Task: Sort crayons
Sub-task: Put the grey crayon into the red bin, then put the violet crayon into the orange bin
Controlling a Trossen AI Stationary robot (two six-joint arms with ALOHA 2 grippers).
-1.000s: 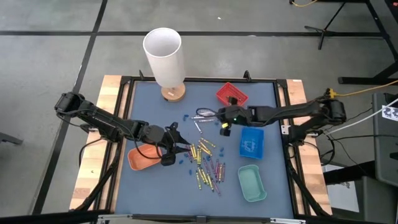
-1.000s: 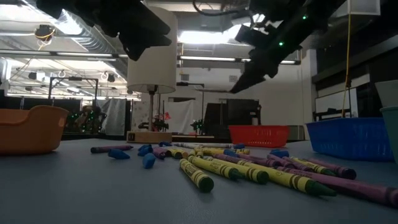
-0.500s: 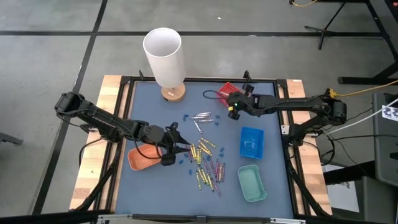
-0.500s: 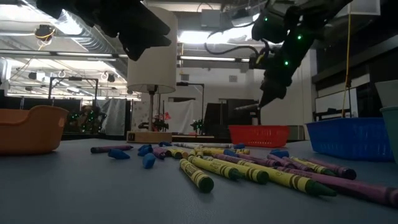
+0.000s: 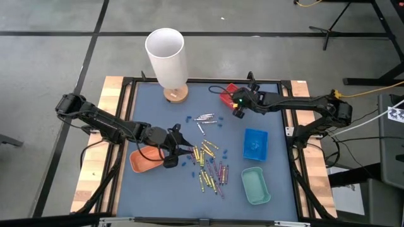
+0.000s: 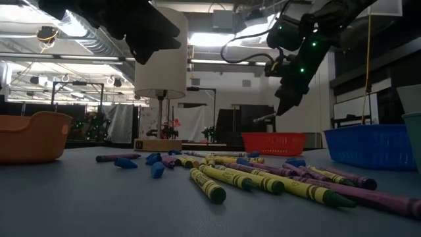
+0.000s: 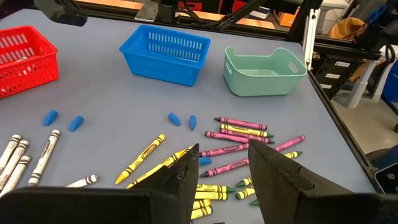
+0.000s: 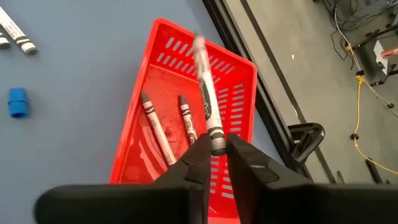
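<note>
right pincer (image 8: 216, 148) above red basket (image 8: 242, 93), fingers nipping silver crayon (image 8: 206, 106); left pincer (image 7: 222, 163) apart.

We saw the lamp (image 5: 166, 57) at the table's far edge, one basket (image 5: 228, 92) to its right, two bins (image 5: 255, 143) nearer, crayons (image 5: 208, 165) scattered mid-table, another bin (image 5: 142, 160) left.

Crayons (image 7: 231, 132) beyond open jaws, apparently untouched
</note>
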